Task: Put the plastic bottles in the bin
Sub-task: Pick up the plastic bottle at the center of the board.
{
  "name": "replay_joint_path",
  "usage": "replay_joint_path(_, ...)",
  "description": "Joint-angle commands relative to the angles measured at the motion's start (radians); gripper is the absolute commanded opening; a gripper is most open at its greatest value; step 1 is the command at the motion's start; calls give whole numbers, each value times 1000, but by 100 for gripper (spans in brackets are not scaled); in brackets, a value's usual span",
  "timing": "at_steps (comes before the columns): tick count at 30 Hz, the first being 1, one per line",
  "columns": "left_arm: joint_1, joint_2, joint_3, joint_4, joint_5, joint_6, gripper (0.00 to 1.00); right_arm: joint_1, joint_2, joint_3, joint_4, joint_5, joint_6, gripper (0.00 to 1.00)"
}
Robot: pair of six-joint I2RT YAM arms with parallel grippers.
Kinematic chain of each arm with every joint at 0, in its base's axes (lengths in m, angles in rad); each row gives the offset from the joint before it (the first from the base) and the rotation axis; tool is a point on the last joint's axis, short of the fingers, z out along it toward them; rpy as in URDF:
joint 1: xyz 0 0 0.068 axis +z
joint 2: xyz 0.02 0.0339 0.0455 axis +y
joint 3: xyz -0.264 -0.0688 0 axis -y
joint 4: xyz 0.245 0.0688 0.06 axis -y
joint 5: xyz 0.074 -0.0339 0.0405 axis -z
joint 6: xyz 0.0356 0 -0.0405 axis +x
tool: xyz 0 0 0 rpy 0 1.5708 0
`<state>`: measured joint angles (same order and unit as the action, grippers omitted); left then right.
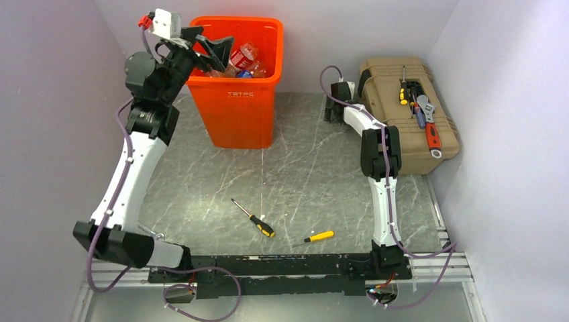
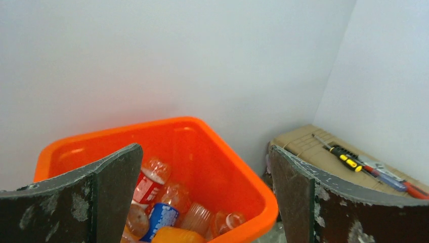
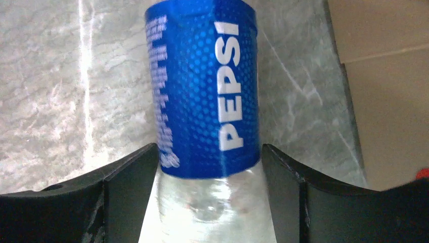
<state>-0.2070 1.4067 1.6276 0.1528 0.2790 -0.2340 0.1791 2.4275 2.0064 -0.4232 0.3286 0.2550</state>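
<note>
The orange bin point(image 1: 235, 100) stands at the back left and holds several plastic bottles point(image 1: 243, 57). My left gripper point(image 1: 218, 50) hangs open and empty over its rim. In the left wrist view the bin point(image 2: 253, 202) shows between the spread gripper point(image 2: 205, 149), with red- and blue-labelled bottles point(image 2: 152, 185) inside. My right gripper point(image 1: 332, 107) is low at the table beside the toolbox. In the right wrist view this gripper point(image 3: 210, 152) is closing on a clear bottle with a blue Pepsi label point(image 3: 202, 86), with a finger at each side. That bottle is hidden in the top view.
A tan toolbox point(image 1: 402, 114) stands at the back right with a screwdriver point(image 1: 403, 94) and a wrench point(image 1: 426, 121) on its lid. Two yellow-handled screwdrivers point(image 1: 255, 218) point(image 1: 320, 235) lie on the table near the front. Walls close in on three sides.
</note>
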Motion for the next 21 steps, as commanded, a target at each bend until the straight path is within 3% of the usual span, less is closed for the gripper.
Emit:
replay_joint_path(1,-32,-89,-18,0,-33,33,99,12,-49,-72,-35,-36,40,72)
replay_joint_path(4,-41,-134,-48,-12,-46,27,99,19,-121,-159,16,-45,50,57)
replay_joint_path(6,-43,-160,-64,-20,-50,14,100,34,-198,-228,69,-46,48,52)
replay_joint_path(14,-45,-227,-125,-32,-8,-94,99,160,-636,-526,267,-2,66,47)
replay_joint_path(21,-45,-224,-116,-78,130,-239,99,298,-1088,-824,394,29,99,45)
